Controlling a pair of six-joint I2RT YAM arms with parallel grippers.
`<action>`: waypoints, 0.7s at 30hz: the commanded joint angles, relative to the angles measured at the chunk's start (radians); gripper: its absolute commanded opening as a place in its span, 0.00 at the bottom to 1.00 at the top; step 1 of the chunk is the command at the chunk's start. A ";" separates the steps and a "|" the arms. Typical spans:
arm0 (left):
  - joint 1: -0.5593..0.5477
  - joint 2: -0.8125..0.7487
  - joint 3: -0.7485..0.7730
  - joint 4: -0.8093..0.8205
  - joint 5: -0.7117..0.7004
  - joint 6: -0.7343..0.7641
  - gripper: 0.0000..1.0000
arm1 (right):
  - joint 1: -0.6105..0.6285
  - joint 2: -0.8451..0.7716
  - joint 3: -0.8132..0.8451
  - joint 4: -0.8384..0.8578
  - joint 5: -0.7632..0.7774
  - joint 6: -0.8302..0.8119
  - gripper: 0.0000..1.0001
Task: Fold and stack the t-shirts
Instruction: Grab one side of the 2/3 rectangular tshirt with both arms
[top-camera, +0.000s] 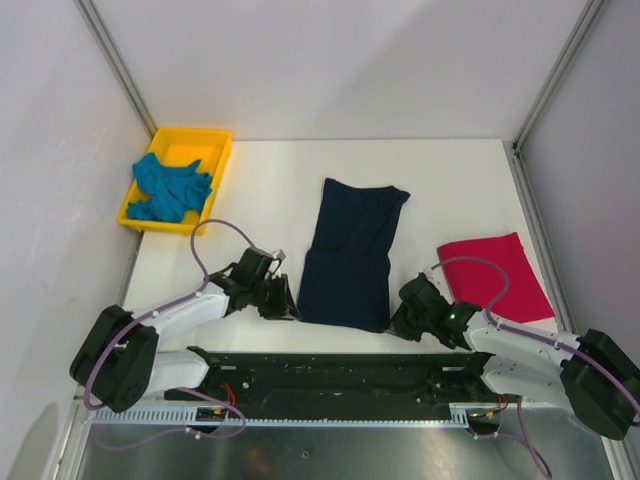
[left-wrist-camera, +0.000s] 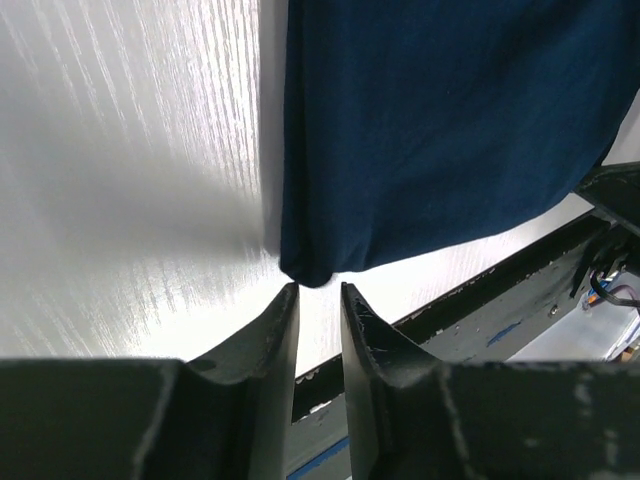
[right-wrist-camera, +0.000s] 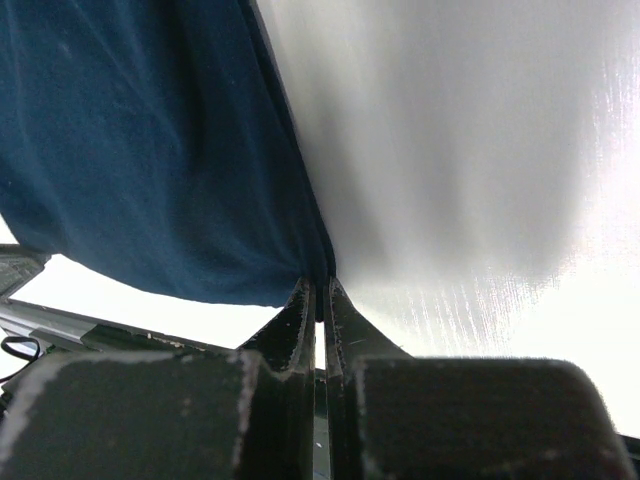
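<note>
We see the navy t-shirt (top-camera: 350, 255), soft matte cloth folded to a long rectangle, flat btwn both tools. Its near-left corner sits just ahead of the left tool (left-wrist-camera: 318, 290), whose fingers stand slightly apart w/ nothing in the gap. Its near-right hem meets the right tool (right-wrist-camera: 320, 288), closed to a slit; whether cloth is pinched we can't tell. The pink t-shirt (top-camera: 495, 275) lies folded just beyond the right tool. The teal t-shirt (top-camera: 170, 188) is crumpled in a yellow plastic tray (top-camera: 222, 150), well past the left tool. The desk (top-camera: 270, 190) is white, faintly grained.
</note>
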 joint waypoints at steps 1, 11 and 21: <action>0.005 -0.050 -0.033 0.022 0.030 -0.012 0.27 | 0.003 0.019 0.011 -0.051 0.037 -0.017 0.00; 0.007 -0.059 -0.041 0.026 0.028 -0.014 0.37 | 0.004 0.011 0.016 -0.070 0.044 -0.020 0.00; 0.006 0.055 -0.008 0.096 0.011 -0.031 0.37 | 0.004 -0.008 0.016 -0.089 0.047 -0.018 0.00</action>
